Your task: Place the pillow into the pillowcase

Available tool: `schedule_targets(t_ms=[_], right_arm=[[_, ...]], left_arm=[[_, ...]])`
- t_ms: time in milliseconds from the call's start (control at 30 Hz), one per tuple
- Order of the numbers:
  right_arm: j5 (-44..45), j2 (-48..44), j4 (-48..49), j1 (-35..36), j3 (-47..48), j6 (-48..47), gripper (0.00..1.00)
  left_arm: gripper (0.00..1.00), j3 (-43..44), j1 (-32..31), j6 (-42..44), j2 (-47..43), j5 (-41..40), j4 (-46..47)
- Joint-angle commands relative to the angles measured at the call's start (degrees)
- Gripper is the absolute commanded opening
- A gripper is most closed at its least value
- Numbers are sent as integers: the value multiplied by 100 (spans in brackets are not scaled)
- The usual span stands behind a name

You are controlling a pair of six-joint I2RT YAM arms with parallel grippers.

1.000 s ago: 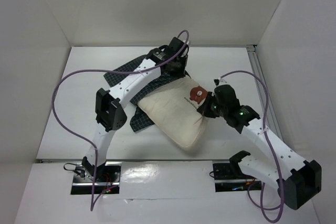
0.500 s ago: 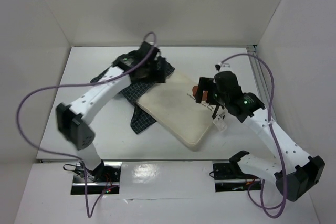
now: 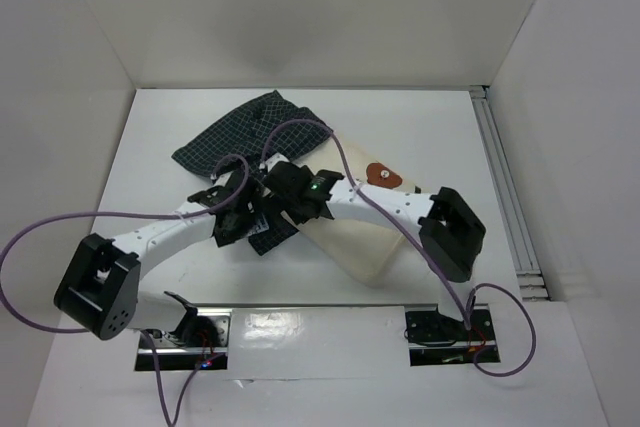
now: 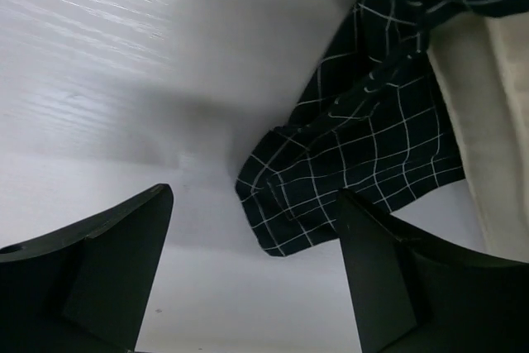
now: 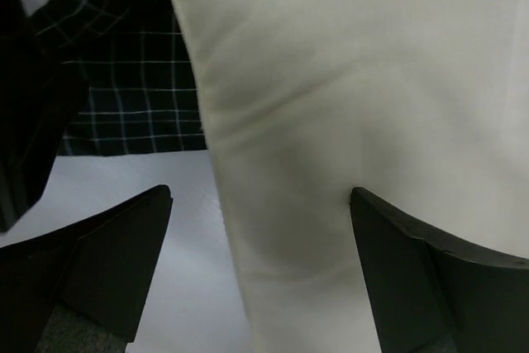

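Cream pillow point(image 3: 365, 242) lies mid-bench point(image 3: 430, 127), long axis running far-left to near-right, its far-left end overlapping the checked pillowcase point(image 3: 235, 137). Its red-orange label mark point(image 3: 381, 175) faces up, lettering unreadable. Left pincer point(image 4: 254, 196) and right pincer point(image 5: 260, 194) hang spread, empty.

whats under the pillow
The pillowcase runs under the pillow's edge, one corner poking out at the front. How far it reaches beneath is hidden.

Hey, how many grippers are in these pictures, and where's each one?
2. The left gripper is open above a corner of the pillowcase; the right gripper is open over an edge of the pillow, close beside it. Neither holds anything.
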Motion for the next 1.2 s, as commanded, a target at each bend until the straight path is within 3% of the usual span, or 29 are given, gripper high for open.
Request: schedule_targets(t_ms=[0, 67, 200, 467, 700, 767, 833, 933, 967, 1033, 1167], right_arm=[[47, 58, 494, -304, 166, -286, 95], [-215, 286, 645, -592, 96, -233, 84], [-815, 367, 698, -920, 149, -119, 1], [-1851, -731, 830, -1385, -44, 66, 0], [-2230, -855, 646, -1587, 140, 13, 0], [-2283, -926, 646, -1649, 140, 13, 0], [-2223, -926, 646, -1701, 140, 66, 0], [-2152, -803, 698, -1763, 209, 268, 0], [-2082, -716, 698, -1763, 349, 268, 0], [-1836, -408, 366, -1833, 1139, 321, 0], [-1677, -91, 14, -1834, 2476, 321, 0]], left_arm=[[93, 24, -233, -576, 190, -167, 908], [94, -28, -286, -699, 365, -423, 776], [94, -81, -286, -699, 691, -353, 1014], [94, -134, -286, -340, 991, -476, 1523], [87, 94, -233, -67, 1394, -292, 2077], [57, 252, -233, -66, 1456, -292, 2016], [1, 253, -233, -66, 1317, -239, 2016], [0, 314, -373, -66, 668, 199, 2155], [0, 314, -461, 3, 404, 679, 2409], [0, 314, -620, 4, -106, 1191, 3031], [0, 990, -699, 65, -618, 1843, 2957]])
